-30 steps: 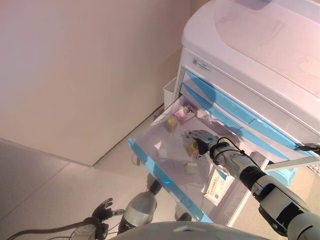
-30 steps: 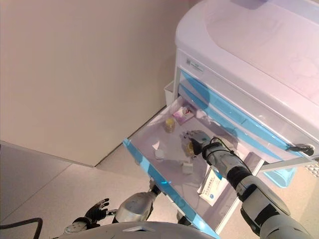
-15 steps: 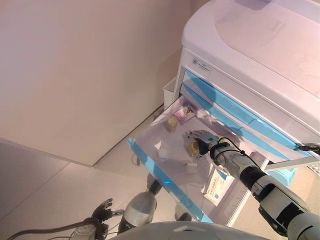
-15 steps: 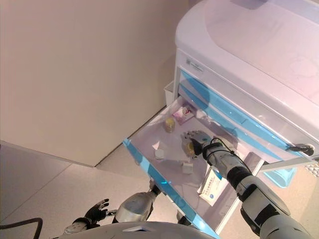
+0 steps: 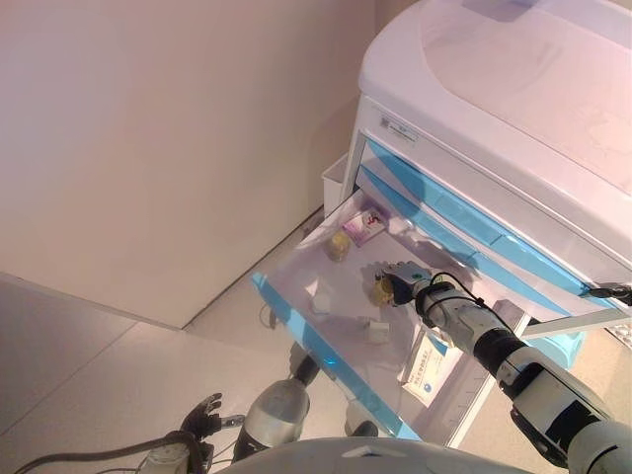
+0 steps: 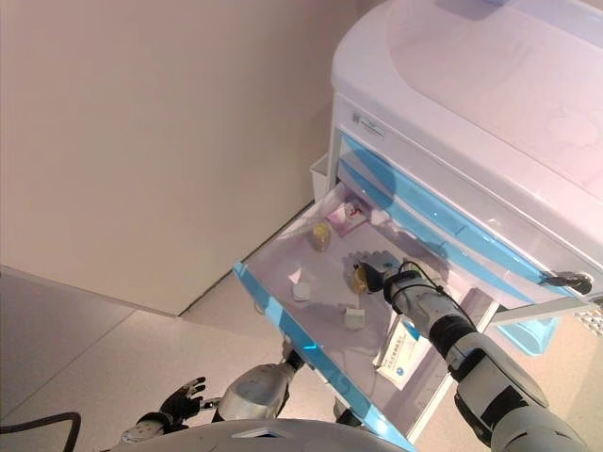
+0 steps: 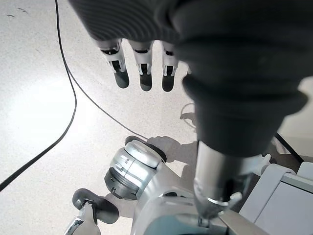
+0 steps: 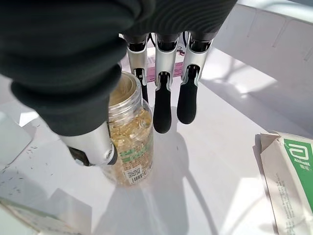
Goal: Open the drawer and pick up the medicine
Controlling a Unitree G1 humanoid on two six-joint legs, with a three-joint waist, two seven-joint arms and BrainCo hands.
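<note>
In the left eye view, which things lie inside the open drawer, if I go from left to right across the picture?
small white box → far jar → pink packet → jar of yellow capsules → right hand → white and green medicine box, all in the open drawer.

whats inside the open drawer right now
In the open drawer: a clear bottle of yellow capsules at the right hand, a second small bottle, a pink packet, small white boxes and a green-and-white box. The arm covers the floor beneath it.
</note>
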